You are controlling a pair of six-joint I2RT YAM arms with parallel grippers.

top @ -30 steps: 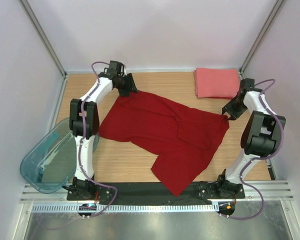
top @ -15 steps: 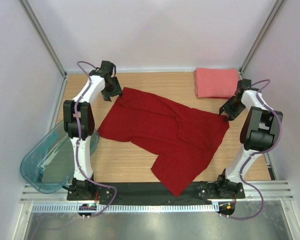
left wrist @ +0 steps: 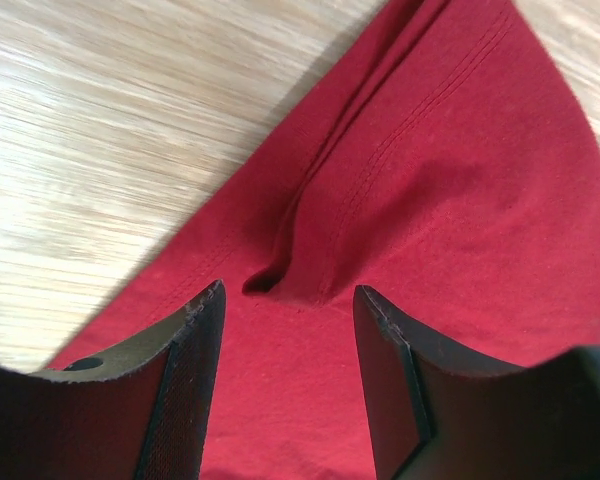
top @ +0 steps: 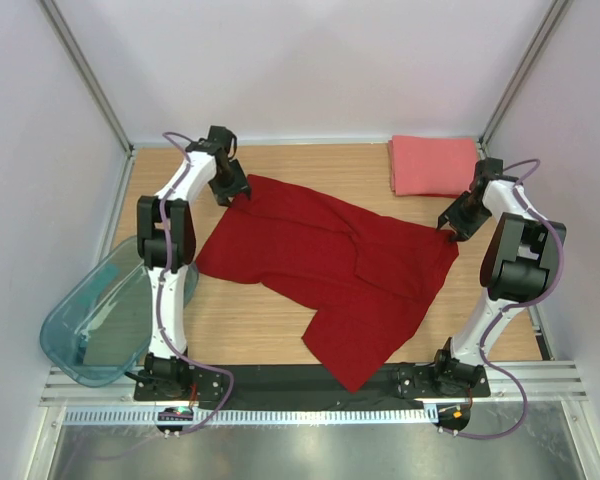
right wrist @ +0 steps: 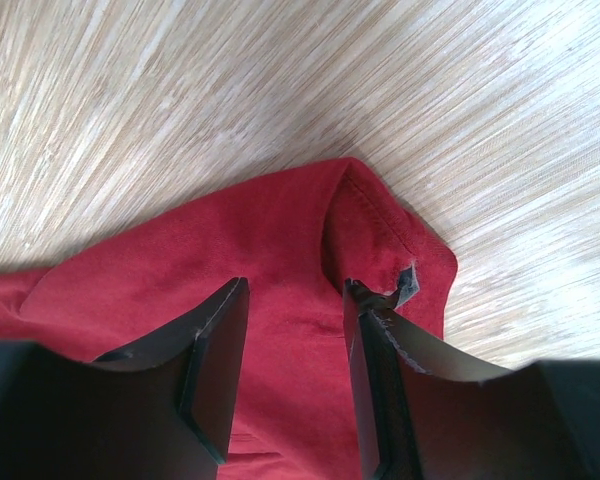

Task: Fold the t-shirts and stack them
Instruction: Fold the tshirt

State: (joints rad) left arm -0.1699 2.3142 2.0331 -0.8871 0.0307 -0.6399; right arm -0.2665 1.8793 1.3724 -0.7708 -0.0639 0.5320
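The dark red t-shirt (top: 330, 265) lies spread out and creased across the middle of the table. My left gripper (top: 237, 192) is open just above its far left corner. In the left wrist view the left gripper (left wrist: 285, 292) straddles a raised fold in the red cloth (left wrist: 420, 170) without holding it. My right gripper (top: 450, 231) is open over the shirt's right corner. In the right wrist view the right gripper (right wrist: 295, 287) has the red corner (right wrist: 380, 225) lying flat beneath it. The folded salmon-pink t-shirt (top: 435, 165) lies at the far right.
A translucent teal bin (top: 95, 320) hangs over the table's left edge by the left arm. Frame posts stand at the far corners. Bare wood (top: 250, 320) shows at the front left of the red shirt.
My left gripper swung left off the shirt's far corner, then came back a little to the right over it. The right gripper shifted slightly. The shirt has barely moved.
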